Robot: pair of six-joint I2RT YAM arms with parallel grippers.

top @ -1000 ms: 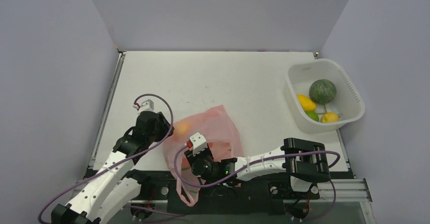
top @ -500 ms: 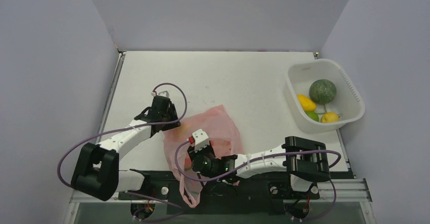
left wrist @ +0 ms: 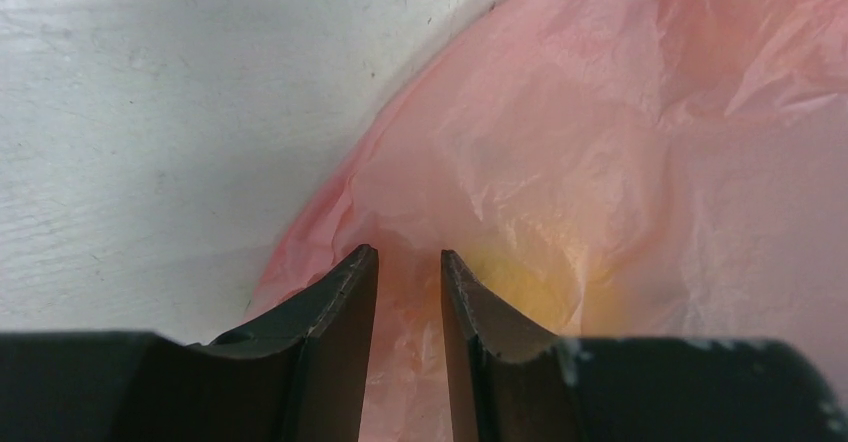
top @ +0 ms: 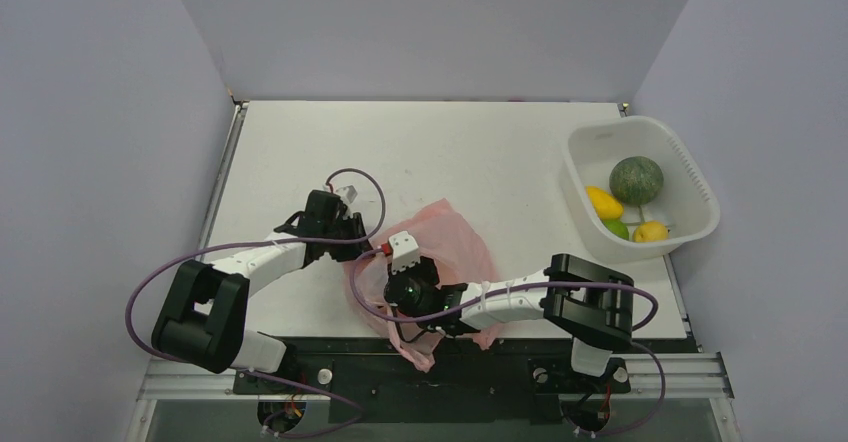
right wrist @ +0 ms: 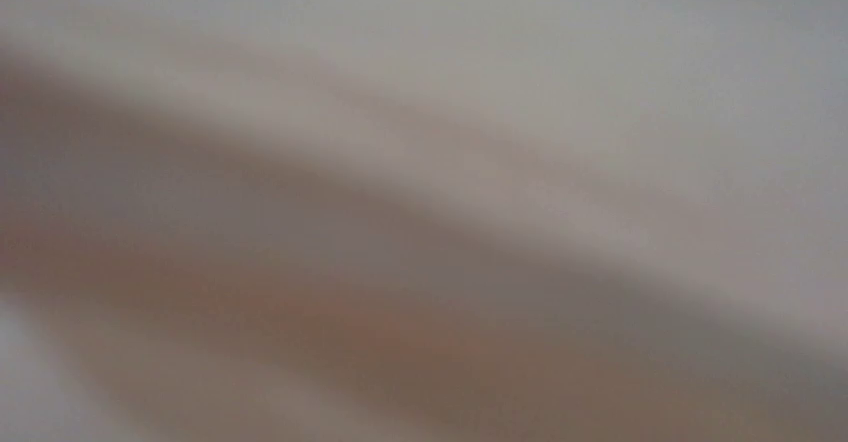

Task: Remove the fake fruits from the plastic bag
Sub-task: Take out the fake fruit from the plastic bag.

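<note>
We're over the white tabletop [top: 480, 152]. The crinkly translucent pink plastic bag [top: 460, 247] lies near its front edge, between the two arms, with one end trailing over the lip. Far right, the white rigid plastic tub [top: 640, 249] stands well apart from the action.

The right gripper [top: 402, 298] is buried in the film. Its own camera gives us only a pink-grey blur, so we cannot tell how its jaws stand. The left gripper [left wrist: 408, 254] sits at the bag's left edge, jaws a narrow slit apart with pink film showing in the gap. Pinched or not, we cannot say.

Just beside its right fingertip, a glossy yellow plastic fruit [left wrist: 522, 280] glows through the film, inside the bag.

The dangers, as we judge them: the thin film slips or tears under a pull, the whole bag drags off the front edge, or the slick fruit rolls deeper.
</note>
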